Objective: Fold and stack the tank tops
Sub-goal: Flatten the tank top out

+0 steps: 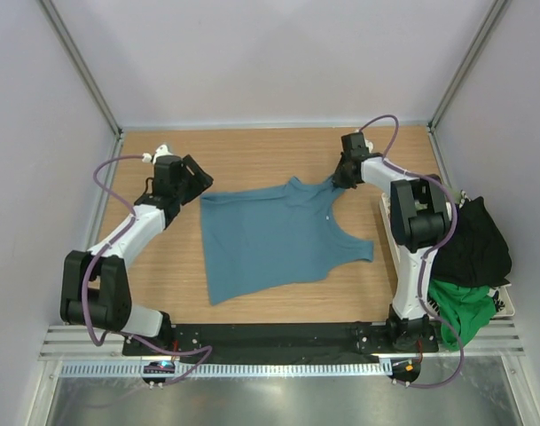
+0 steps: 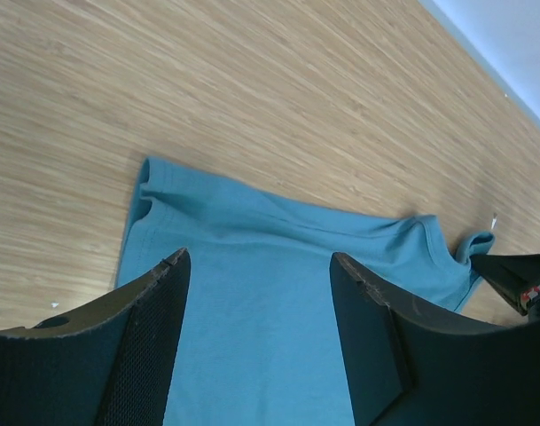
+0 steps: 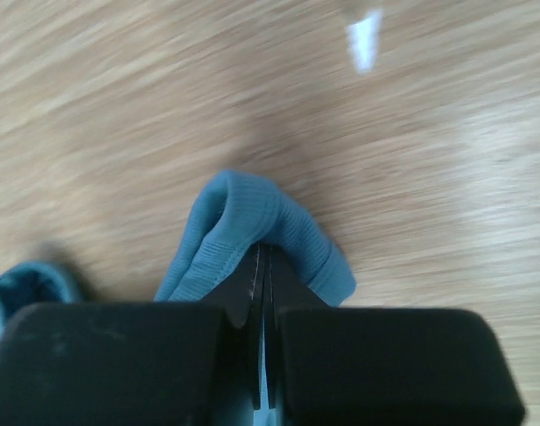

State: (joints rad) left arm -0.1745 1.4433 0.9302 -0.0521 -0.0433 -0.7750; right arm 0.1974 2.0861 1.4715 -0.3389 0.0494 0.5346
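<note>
Top external, left to right: what is the left arm doing?

The left gripper [image 1: 195, 180] hangs part open and holds nothing, just beside the far hem corner of the teal tank top [image 1: 270, 240]. Its wrist view shows that corner lying flat beyond the fingers.

And the cloth?

It is spread flat in the middle of the counter [image 1: 252, 151], hem towards the left edge and neck towards the right, with a few ripples along its far side.

The right arm?

The right gripper [image 1: 340, 177] is pinched tight on the far shoulder strap [image 3: 252, 213].

So which step?

I judge the first fold is being set up, with one end held and the other not yet. Next the left gripper must drop and nip the hem corner, so both can carry the far side over towards the near edge.

Room to move?

There is bare wood along the far and left edges, less at the near edge by the black base rail [image 1: 278, 337]. At the right edge a heap of black and green tops [image 1: 469, 266] crowds the right arm, so swings there look tight.
</note>
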